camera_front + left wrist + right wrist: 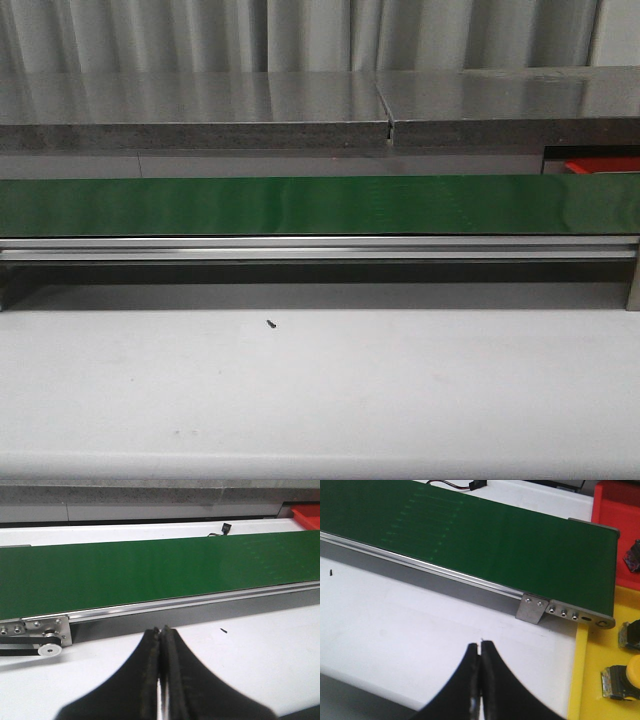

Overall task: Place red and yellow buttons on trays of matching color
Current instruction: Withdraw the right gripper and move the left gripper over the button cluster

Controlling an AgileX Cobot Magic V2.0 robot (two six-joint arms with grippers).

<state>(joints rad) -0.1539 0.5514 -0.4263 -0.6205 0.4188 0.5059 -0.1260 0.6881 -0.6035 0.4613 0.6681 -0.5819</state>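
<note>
White tabletop lies closest to you, with the green conveyor belt running across behind it.

Off the belt's right end you have the red tray at the far side and the yellow tray nearer, touching; a yellow button already sits in the yellow tray, and a dark object you cannot identify lies on the red one. Your left gripper and right gripper both hang over the tabletop's near edge, fingers pressed together, pinching nothing. One small black speck lies on the tabletop near the belt.
</note>
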